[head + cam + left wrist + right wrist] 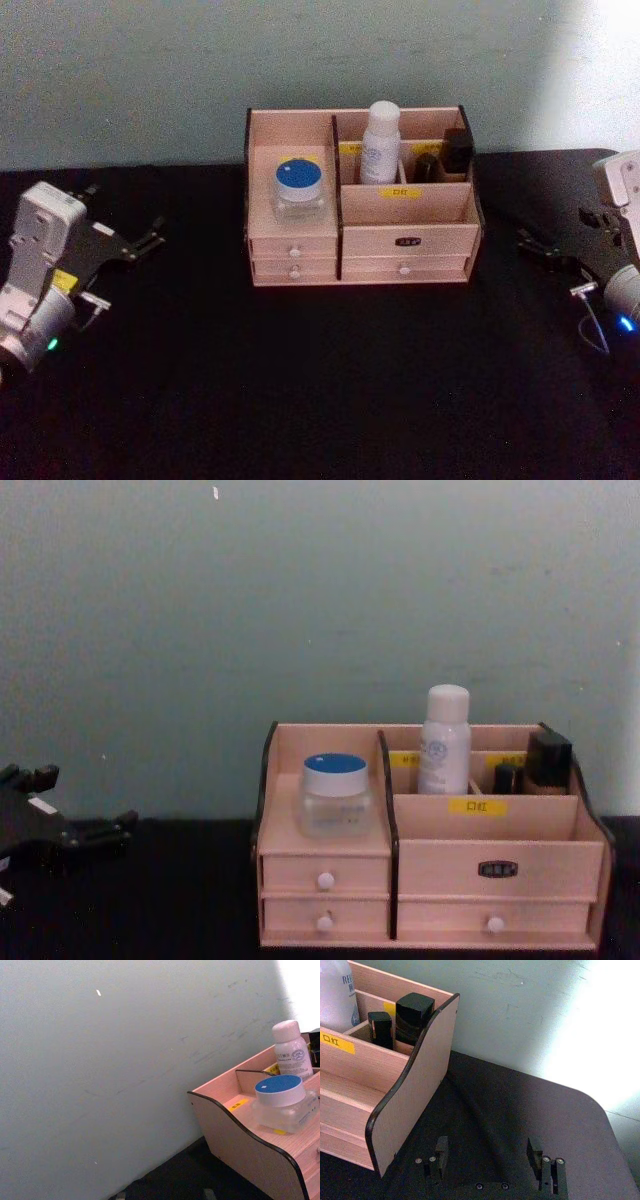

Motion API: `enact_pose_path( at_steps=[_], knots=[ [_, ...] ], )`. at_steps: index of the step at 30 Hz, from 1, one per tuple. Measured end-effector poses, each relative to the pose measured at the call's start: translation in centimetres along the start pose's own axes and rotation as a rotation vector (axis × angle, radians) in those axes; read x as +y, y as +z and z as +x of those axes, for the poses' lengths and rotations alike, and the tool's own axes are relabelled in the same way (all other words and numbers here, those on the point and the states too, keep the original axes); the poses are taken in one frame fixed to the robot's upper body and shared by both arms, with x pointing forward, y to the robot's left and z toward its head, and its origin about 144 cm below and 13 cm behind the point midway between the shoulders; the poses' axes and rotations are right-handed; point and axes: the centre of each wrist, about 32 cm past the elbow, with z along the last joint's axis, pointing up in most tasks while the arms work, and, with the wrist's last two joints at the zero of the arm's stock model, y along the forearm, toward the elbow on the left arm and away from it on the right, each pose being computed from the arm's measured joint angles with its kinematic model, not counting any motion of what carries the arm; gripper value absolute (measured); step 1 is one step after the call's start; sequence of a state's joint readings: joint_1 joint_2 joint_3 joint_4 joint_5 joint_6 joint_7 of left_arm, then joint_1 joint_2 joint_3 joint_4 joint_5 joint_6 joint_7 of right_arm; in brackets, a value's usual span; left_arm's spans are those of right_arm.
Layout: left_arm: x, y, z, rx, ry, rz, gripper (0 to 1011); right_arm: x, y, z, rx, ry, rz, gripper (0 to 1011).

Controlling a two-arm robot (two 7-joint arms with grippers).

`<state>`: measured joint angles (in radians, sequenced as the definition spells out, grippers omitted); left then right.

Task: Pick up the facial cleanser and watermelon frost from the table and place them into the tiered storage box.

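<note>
The tiered storage box (405, 240), pinkish wood with dark side edges, yellow labels and white-knobbed drawers, stood at the table's (300, 400) rear centre. It held a blue-lidded jar (299, 188) on its left tier, a white bottle (380, 142) behind and two dark items (457, 150). Left gripper (128, 243) and right gripper (487, 1155) rested spread at either side.

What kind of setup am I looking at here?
Probably a lab test bench dressed as a vanity: a black-covered table against a bare wall, with one cosmetics organiser holding a jar and bottle.
</note>
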<state>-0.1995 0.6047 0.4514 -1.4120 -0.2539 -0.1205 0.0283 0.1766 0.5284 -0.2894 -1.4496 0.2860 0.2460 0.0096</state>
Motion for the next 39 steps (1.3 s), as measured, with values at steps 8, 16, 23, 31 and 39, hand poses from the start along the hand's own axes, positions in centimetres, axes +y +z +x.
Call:
enact_pose_path(
  at_steps=[8,16,23,31,39],
  knots=[
    [0.00,0.00,0.00,0.000,0.000,0.000,1001,-0.01,0.02,0.00,0.000,0.001,0.000,1002],
    [0.00,0.00,0.00,0.000,0.000,0.000,1002,-0.01,0.02,0.01,0.000,0.001,0.000,1002],
    [0.00,0.00,0.00,0.000,0.000,0.000,1001,-0.01,0.02,0.01,0.000,0.001,0.000,1002],
    [0.00,0.00,0.00,0.000,0.000,0.000,1001,-0.01,0.02,0.01,0.000,0.001,0.000,1002],
    [0.00,0.00,0.00,0.000,0.000,0.000,1001,-0.01,0.02,0.01,0.000,0.001,0.000,1002]
  ],
)
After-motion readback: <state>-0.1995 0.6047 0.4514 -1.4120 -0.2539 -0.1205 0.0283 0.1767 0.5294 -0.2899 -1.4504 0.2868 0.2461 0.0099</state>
